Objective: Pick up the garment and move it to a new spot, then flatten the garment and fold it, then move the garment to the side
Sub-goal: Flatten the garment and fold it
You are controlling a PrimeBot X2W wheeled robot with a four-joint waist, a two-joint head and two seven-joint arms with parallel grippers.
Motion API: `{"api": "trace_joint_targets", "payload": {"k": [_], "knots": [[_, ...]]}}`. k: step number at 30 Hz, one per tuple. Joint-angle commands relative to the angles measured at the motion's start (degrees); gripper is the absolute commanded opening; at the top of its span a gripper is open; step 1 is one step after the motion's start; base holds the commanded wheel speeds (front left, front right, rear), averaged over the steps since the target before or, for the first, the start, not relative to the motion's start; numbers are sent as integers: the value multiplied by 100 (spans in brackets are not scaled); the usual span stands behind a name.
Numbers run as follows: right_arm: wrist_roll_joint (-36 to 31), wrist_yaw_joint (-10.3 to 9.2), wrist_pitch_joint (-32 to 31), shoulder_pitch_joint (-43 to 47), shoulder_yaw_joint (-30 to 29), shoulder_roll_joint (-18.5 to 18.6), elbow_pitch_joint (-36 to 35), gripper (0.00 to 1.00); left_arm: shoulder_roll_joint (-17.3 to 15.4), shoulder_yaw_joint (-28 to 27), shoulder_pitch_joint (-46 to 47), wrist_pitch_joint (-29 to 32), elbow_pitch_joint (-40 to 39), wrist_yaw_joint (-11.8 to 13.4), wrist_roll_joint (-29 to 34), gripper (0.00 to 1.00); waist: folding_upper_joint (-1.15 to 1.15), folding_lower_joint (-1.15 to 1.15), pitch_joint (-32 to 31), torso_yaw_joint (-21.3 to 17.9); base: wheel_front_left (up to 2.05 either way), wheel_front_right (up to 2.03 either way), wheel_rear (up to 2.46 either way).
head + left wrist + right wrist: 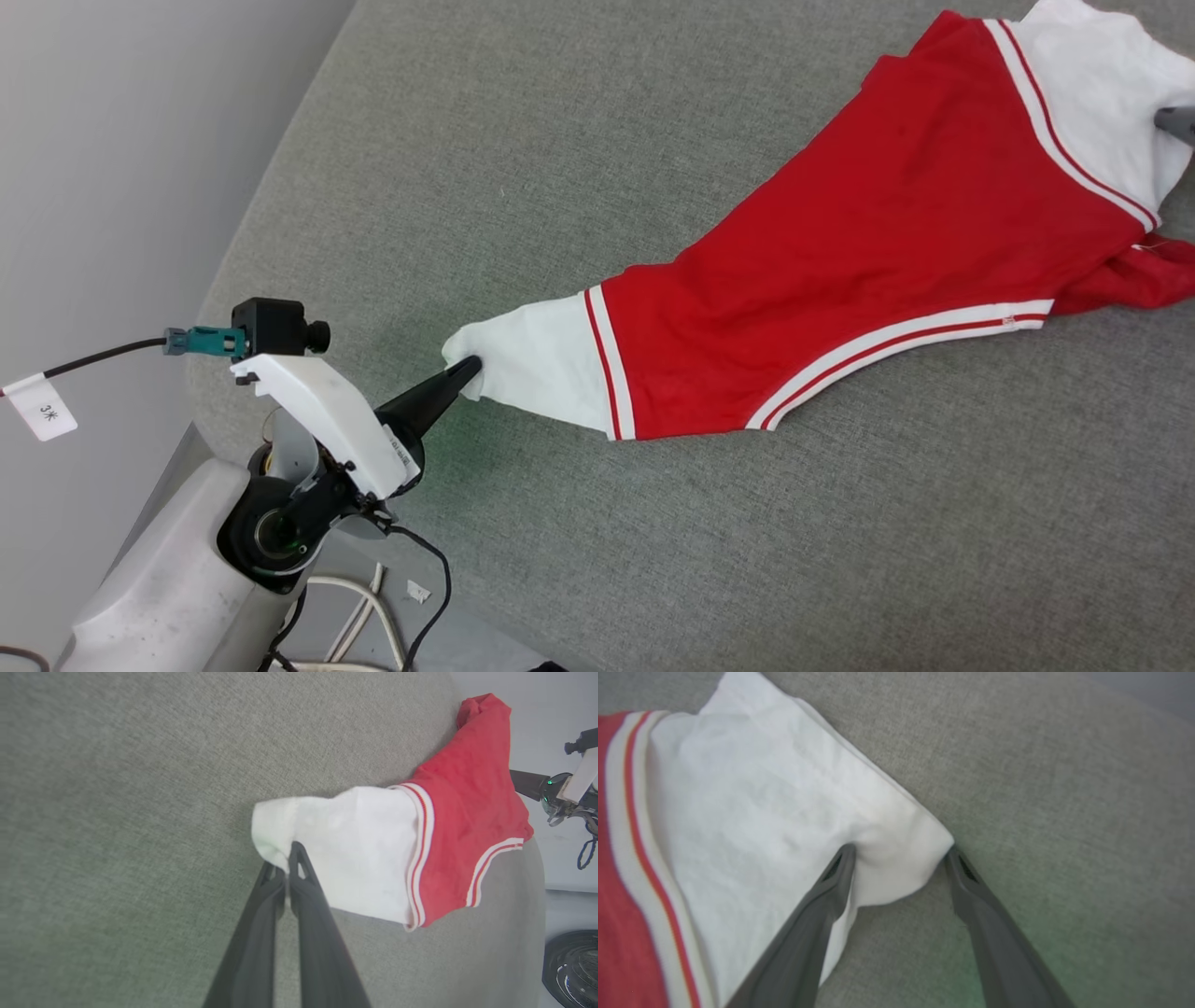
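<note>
Nearest my head camera is the pale left forearm (168, 579), low at the left, with the wall beside it. From it the left gripper (464, 367) reaches out over the grey padded surface (560, 140). Its two dark fingers are pressed together on the tip of the left-hand sleeve (532, 359). The left wrist camera confirms this: the left gripper (285, 858) pinches the white cloth at its very corner.

Moving rightward, the garment (887, 252) lies on the surface, drawn out in a long diagonal from that pinch up to the far right. The red body is narrow and creased rather than spread, with a bunch of red cloth tucked under near the right edge. I see no print on the side that faces up.

At the far right, the right gripper (1178, 121) meets the right-hand sleeve (1092, 84). In its own wrist camera the right gripper (901, 851) stands spread wide. One finger presses on the white cloth and the other sits at the sleeve's corner, so nothing is gripped.

I judge I am in the flattening step, setting up a two-handed hold. Next I would close the right fingers on that corner. Then I would draw the two sleeves apart and shake out the bunched red part.
</note>
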State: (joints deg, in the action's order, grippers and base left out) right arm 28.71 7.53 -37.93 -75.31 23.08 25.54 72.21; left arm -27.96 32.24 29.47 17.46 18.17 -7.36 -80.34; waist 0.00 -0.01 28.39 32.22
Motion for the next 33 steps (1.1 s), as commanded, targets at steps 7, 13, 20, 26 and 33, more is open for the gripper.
{"api": "trace_joint_targets", "payload": {"k": [7, 13, 20, 26, 33], "knots": [[-301, 9, -409, 683, 19, -574, 351, 0, -20, 64, 152, -1, -64, -16, -110, 0, 0, 1, 201, -65, 0, 0, 0], [-370, 2, -107, 437, -36, -555, 329, 0, -160, 40, 191, -50, 7, -18, -177, 0, 0, 1, 123, -228, 0, 0, 0], [-95, -6, 318, -32, -128, -751, -141, 0, -531, -99, 286, -193, -230, -19, -168, 0, 0, 1, -276, -619, 0, 0, 0], [174, -6, 518, -43, -166, -765, -385, 0, -707, -270, 313, -179, -437, -19, -290, 0, 0, 1, -551, -825, 0, 0, 0], [591, -6, 699, 88, -173, -686, -724, 0, -872, -733, 364, -246, -728, 30, -738, 0, 0, 1, -942, -1118, 0, 0, 0]]}}
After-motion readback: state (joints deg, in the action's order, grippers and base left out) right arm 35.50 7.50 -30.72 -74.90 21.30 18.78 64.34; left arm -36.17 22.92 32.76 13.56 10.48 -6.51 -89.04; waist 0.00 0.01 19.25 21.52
